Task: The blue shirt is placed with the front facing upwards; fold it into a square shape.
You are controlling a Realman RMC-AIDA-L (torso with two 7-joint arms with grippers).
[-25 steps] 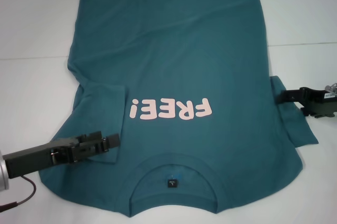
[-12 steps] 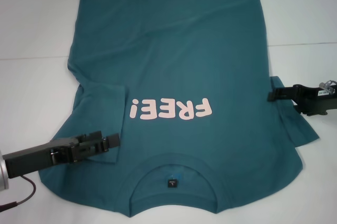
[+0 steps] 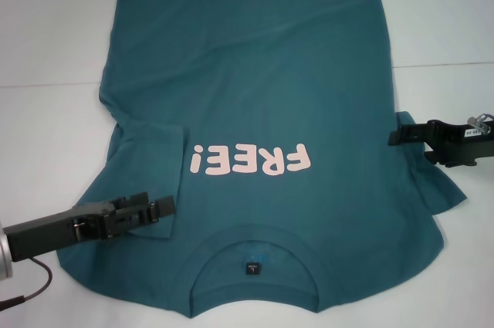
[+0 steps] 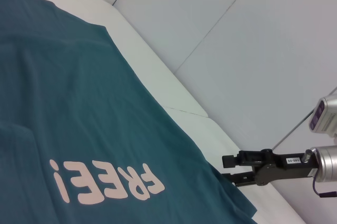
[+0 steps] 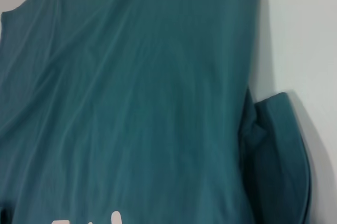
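Fingers of the right gripper (image 3: pixel 395 136) are gaping wide at the blue shirt (image 3: pixel 255 96)'s sleeve, risking pinching two layers; left gripper (image 3: pixel 166 206) fingers unclear.

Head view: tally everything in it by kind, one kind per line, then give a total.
Blue shirt: 1
Grippers: 2, the left gripper over the shirt's folded-in sleeve and the right gripper at the shirt's other sleeve
White table: 1
Total: 4
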